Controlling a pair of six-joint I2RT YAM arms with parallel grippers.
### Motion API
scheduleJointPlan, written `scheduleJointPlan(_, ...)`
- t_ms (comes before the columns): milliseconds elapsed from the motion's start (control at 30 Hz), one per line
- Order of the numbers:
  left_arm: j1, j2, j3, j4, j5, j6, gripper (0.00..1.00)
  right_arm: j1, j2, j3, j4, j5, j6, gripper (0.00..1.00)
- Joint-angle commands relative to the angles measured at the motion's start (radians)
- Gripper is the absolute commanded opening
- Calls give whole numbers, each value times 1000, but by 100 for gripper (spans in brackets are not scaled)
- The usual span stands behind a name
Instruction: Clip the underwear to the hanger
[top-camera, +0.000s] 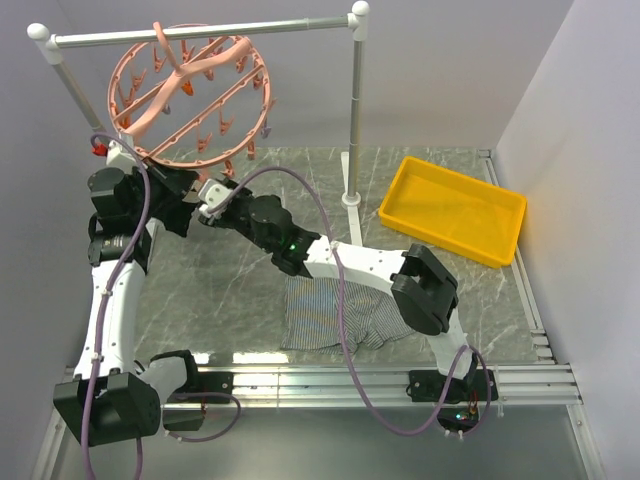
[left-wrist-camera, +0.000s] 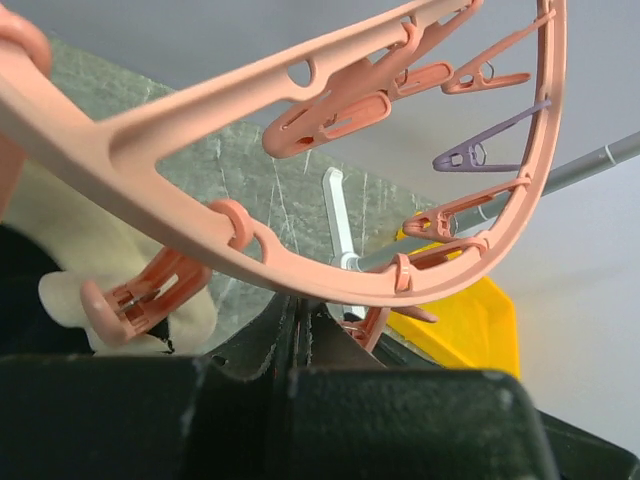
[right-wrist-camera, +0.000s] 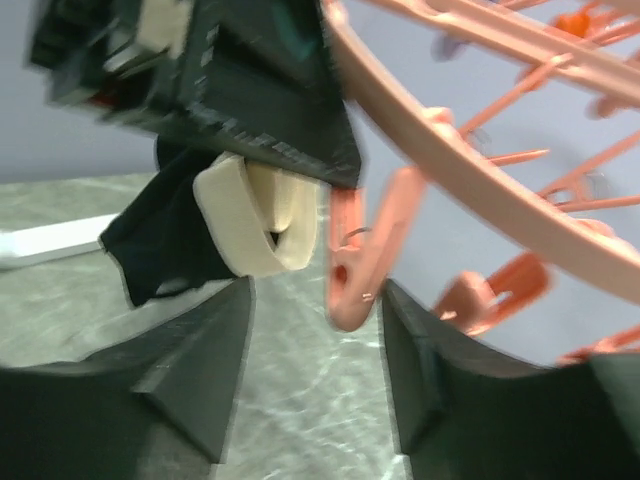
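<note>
The hanger (top-camera: 187, 78), a salmon-pink ring with dangling clips, hangs from the rail at the back left. The underwear (top-camera: 320, 320) hangs from my left gripper. A grey striped cloth lies flat on the table near the front, partly under my right arm. My left gripper (top-camera: 185, 185) sits under the ring's lower rim. In the left wrist view it (left-wrist-camera: 297, 305) is shut, its tips right beneath the rim (left-wrist-camera: 330, 285). My right gripper (top-camera: 212, 195) is beside it. It (right-wrist-camera: 318, 290) is open, and a pink clip (right-wrist-camera: 350, 270) hangs loose between its fingers.
A grey rail (top-camera: 200, 32) on two posts carries the ring; its right post (top-camera: 355, 120) stands mid-table. A yellow tray (top-camera: 455, 210) lies at the back right. Walls close in on the left, back and right.
</note>
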Motion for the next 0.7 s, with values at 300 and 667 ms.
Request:
scheduleJointPlan(300, -3, -7, -32, 108, 160, 122, 0, -211, -83, 198, -414, -541, 423, 61)
scheduleJointPlan(667, -3, -8, 28, 142, 157, 128, 0, -241, -27, 344, -480, -777, 517, 59)
